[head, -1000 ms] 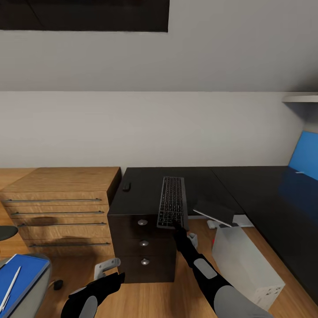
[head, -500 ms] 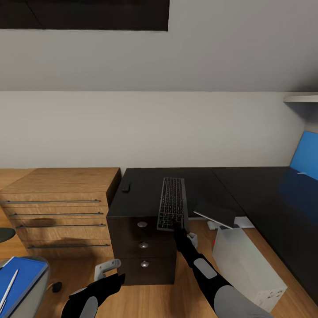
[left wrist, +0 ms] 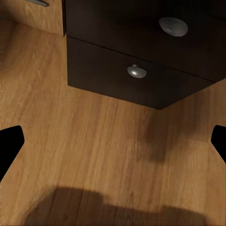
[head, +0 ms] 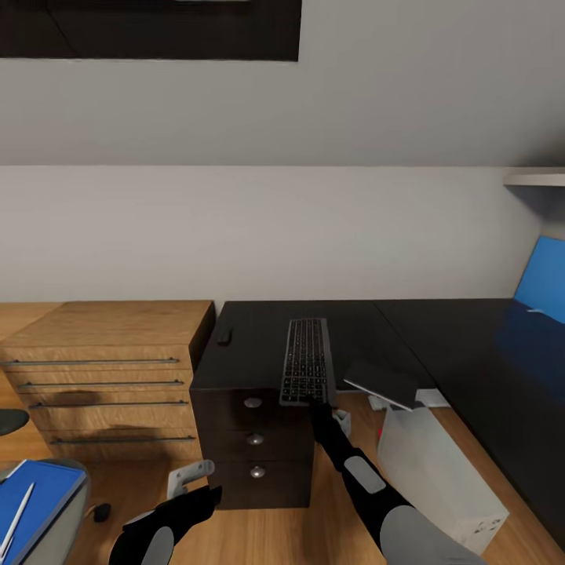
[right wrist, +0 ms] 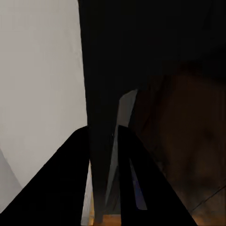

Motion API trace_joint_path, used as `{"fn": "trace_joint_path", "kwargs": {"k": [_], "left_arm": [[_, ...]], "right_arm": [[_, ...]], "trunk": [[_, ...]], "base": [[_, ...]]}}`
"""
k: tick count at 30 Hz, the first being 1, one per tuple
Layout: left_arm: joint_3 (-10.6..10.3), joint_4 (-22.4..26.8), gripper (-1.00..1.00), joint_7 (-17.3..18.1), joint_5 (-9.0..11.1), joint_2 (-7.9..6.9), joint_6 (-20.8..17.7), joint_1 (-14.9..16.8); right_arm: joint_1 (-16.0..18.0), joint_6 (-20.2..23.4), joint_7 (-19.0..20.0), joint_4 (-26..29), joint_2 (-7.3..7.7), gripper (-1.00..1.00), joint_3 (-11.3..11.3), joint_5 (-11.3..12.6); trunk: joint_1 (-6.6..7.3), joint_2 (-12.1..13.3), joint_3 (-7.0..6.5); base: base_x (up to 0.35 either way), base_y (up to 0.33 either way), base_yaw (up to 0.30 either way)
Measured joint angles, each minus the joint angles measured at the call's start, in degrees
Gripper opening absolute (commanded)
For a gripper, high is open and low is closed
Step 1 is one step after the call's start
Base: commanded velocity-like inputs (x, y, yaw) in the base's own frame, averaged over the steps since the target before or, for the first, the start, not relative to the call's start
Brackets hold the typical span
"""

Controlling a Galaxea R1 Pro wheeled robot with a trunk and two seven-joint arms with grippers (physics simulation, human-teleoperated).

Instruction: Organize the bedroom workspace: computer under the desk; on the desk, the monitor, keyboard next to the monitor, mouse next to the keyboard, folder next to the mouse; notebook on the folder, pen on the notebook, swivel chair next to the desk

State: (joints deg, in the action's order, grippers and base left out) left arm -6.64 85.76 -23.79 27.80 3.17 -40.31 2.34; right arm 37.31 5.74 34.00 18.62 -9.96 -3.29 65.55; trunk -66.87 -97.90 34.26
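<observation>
One end of the keyboard (head: pixel 305 360) overhung the desk (head: pixel 251 333) edge, pinched in the closed right gripper (head: pixel 316 402). An early release could tip it to the floor. The left gripper (head: pixel 182 476) hung open and empty, low by the drawers.

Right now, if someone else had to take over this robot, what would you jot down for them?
Right hand: shut on the keyboard, gripping its near edge; it lies on the desk.
Left hand: open, hanging above the floor by the drawers.
Mouse is on the desk. Computer stands on the floor by the desk, a tilted dark panel over it.
Folder and pen lie on the swivel chair.
Left: folder, notebook, pen, chair.
</observation>
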Motion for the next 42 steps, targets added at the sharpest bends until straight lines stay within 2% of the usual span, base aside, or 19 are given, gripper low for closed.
{"fn": "trace_joint_path", "kwargs": {"k": [9,10,15,16,18,21,26,34,39,40,41,42], "left_arm": [[0.1,0.0,1.0,-0.2,-0.1,0.0,0.1,0.0],[0.1,0.0,1.0,-0.3,-0.1,0.0,0.1,0.0],[0.1,0.0,1.0,-0.3,-0.1,0.0,0.1,0.0],[0.0,0.0,1.0,-0.3,-0.1,0.0,0.1,0.0],[0.1,0.0,1.0,-0.3,-0.1,0.0,0.1,0.0],[0.0,0.0,1.0,-0.3,-0.1,0.0,0.1,0.0],[0.0,0.0,1.0,-0.3,-0.1,0.0,0.1,0.0],[0.0,-0.1,1.0,-0.3,-0.1,0.0,0.1,0.0],[0.0,-0.1,1.0,-0.3,-0.1,0.0,0.1,0.0],[0.0,-0.1,1.0,-0.3,-0.2,0.0,0.1,0.0],[0.0,-0.1,1.0,-0.3,-0.2,0.0,0.2,0.0],[0.0,0.0,1.0,-0.3,-0.2,-0.02,0.2,0.0]], "right_arm": [[-1.3,0.3,-0.7,10.0,0.02,-1.0,0.1,0.1],[-3.2,0.4,-2.5,15.0,0.02,-1.0,-0.1,0.2],[-9.4,2.1,-10.5,29.1,0.03,-1.0,-0.1,0.0],[-12.5,4.2,-15.3,35.7,0.04,-1.0,-0.1,0.0],[-16.3,8.1,-21.8,44.9,0.03,-1.0,-0.1,0.4],[-19.6,11.6,-26.5,54.0,0.02,-1.0,-0.2,0.8],[-22.1,12.9,-28.1,59.6,0.02,-1.0,-0.3,0.6],[-22.8,13.1,-28.4,60.5,0.02,-1.0,-0.4,0.7],[-22.8,13.2,-28.5,61.0,0.02,-1.0,-0.4,3.6],[-22.8,13.3,-28.6,61.1,0.02,-1.0,-0.4,5.5],[-22.8,13.3,-28.6,61.1,0.02,-1.0,-0.4,5.4],[-22.8,13.3,-28.7,61.1,0.7,-1.0,-0.4,5.5]], "trunk": [[1.98,3.6,-1.62],[2.2,4.0,-1.8],[3.3,6.0,-2.69],[3.51,6.4,-2.87],[3.93,7.2,-3.23],[4.58,8.4,-3.77],[5.68,10.4,-4.67],[7.43,13.6,-6.1],[8.53,15.7,-7.0],[8.75,16.1,-7.18],[8.97,16.5,-7.36],[9.19,16.9,-7.54]], "base": [[0.0,0.0,0.0],[0.0,0.0,0.0],[-0.013,0.0,0.0],[-0.15,0.0,0.0],[-0.237,-0.032,0.0],[-0.295,-0.092,0.0],[-0.325,-0.148,0.0],[-0.333,-0.17,0.0],[-0.333,-0.171,0.0],[-0.333,-0.171,0.0],[-0.333,-0.17,0.0],[-0.333,-0.168,0.0]]}}
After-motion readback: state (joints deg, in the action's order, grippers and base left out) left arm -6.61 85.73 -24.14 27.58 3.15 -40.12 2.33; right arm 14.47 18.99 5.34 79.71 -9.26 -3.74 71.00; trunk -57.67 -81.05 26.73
